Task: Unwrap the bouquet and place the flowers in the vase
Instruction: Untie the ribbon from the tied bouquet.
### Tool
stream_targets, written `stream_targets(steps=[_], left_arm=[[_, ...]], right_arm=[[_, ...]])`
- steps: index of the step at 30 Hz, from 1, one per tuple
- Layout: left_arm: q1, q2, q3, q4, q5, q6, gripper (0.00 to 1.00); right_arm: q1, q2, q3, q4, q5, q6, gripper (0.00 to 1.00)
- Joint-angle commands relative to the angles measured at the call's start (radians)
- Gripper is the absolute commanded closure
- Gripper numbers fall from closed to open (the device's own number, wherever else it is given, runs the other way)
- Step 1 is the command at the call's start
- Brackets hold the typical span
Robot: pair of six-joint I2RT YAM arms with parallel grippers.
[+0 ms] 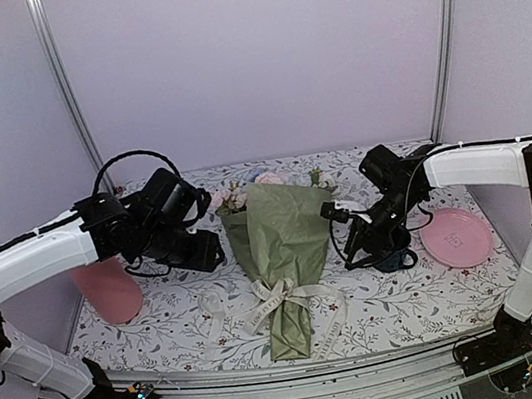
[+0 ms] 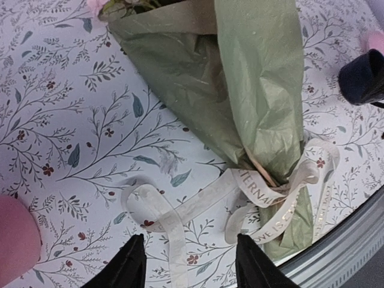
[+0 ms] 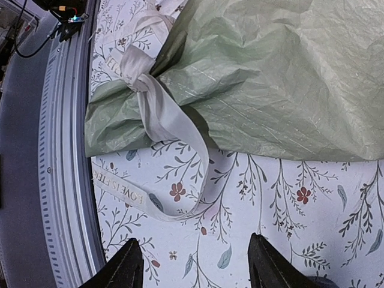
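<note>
**Bouquet still wrapped, both grippers spread**

The bouquet (image 1: 282, 237) lies flat on the table (image 1: 165, 327). Its ribbon (image 1: 277, 299) is tied near the narrow end, and the flowers (image 1: 240, 195) show at the far end. Just left of it, the left gripper (image 2: 191, 237) hangs with fingers apart above a loose ribbon end, pinching nothing. Just right of it, the right gripper (image 3: 193, 239) has its fingers spread and empty. The vase (image 1: 108, 290) stands upright well to the bouquet's left.

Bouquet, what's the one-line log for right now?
bouquet wrapped, ribbon knotted | vase upright | left gripper open above ribbon | right gripper open
</note>
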Motion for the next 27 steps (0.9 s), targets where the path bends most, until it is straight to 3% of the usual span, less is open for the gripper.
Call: stream_targets(steps=[1, 7, 12, 20, 27], left_arm=[[0.01, -0.034, -0.077, 0.339, 0.082, 0.067, 0.46], [0.014, -0.014, -0.247, 0.85, 0.208, -0.015, 0.48], [0.047, 0.085, -0.312, 1.145, 0.313, -0.061, 0.67], [0.059, 0.269, -0.264, 1.248, 0.38, -0.084, 0.88], [0.063, 0.42, -0.197, 1.236, 0.444, -0.097, 0.93]], right_arm=[[0.044, 0.067, 0.028, 0.073, 0.064, 0.021, 0.38], [0.079, 0.201, 0.091, 0.13, 0.099, 0.068, 0.38], [0.093, 0.274, 0.101, 0.153, 0.109, 0.096, 0.37], [0.104, 0.315, 0.075, 0.161, 0.047, 0.116, 0.37], [0.108, 0.337, 0.071, 0.155, 0.018, 0.112, 0.37]])
